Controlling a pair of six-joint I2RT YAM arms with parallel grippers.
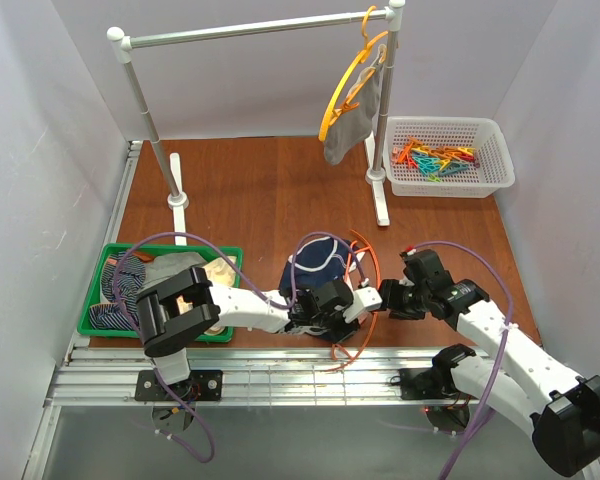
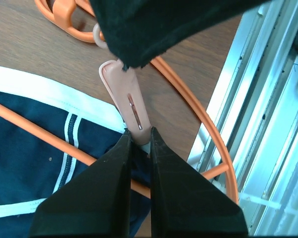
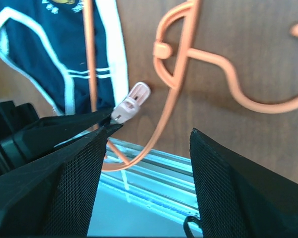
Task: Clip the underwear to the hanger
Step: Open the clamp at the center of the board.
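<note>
Along the near edge of the counter (image 1: 260, 190), the underwear (image 1: 315, 258) lay flat with a thin bar of the hanger (image 3: 161, 49) crossing it. The left jaws were pressed together on the tail of a pale pink clip (image 2: 126, 94), which sat just beside the white waistband, between it and the hanger's curved rim. The right jaws stood spread and held nothing, close by on the right. To do this step well, the pinch likely had to squeeze the tail firmly enough to gape the clip's mouth, then steer it so waistband and hanger bar both sat inside before easing off. The mouth end was hidden behind one of the right jaws, so what it gripped could not be told
</note>
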